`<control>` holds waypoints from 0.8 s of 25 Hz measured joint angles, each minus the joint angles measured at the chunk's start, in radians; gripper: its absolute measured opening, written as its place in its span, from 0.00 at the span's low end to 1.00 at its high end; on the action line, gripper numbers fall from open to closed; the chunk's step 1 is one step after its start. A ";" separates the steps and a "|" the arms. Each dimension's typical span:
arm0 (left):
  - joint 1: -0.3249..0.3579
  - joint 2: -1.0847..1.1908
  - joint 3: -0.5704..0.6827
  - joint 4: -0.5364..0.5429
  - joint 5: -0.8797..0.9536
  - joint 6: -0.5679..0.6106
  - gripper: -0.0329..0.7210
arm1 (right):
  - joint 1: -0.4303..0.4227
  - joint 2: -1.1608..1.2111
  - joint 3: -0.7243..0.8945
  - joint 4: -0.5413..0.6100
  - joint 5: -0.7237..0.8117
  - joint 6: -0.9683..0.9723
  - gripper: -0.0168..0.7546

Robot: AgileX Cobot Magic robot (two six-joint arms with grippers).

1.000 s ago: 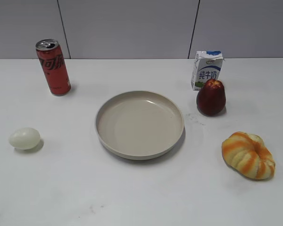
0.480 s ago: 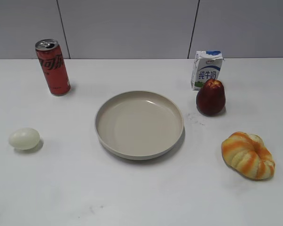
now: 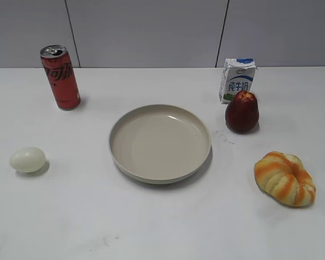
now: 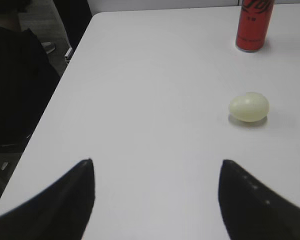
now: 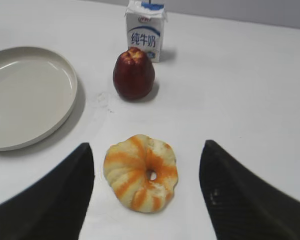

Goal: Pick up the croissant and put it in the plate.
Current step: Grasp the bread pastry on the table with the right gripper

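Six things sit on the white table (image 3: 162,227). At its middle is the plate (image 3: 160,172), round, beige and bare inside. The croissant (image 3: 284,178), puffy with orange and cream stripes, lies on the tabletop near the right edge, well apart from the plate and on the near side of it. Farther back on the right stands a dark red fruit (image 3: 242,112), upright, with a small milk carton (image 3: 238,80) just behind it, so close that I cannot tell if they touch. At the far left a red can (image 3: 60,77) stands upright, and a pale egg (image 3: 27,159) rests at the left, nearer to me than the can.

Neither arm shows in the exterior view. From the right wrist, the right gripper (image 5: 147,192) points toward the croissant from high up, still short of it, with its two dark fingers spread wide and touching nothing. From the left wrist, the left gripper (image 4: 157,197) likewise has its fingers wide apart over bare table, with the egg beyond its right finger and the can farther off.
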 joint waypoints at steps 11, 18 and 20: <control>0.000 0.000 0.000 0.000 0.000 0.000 0.82 | 0.000 0.583 -0.201 0.105 0.203 -0.019 0.78; 0.000 0.000 0.000 0.000 0.000 0.000 0.82 | 0.000 0.885 -0.285 0.121 0.209 -0.046 0.80; 0.000 0.000 0.000 0.000 0.000 0.000 0.82 | 0.001 0.958 -0.313 0.124 0.210 -0.053 0.80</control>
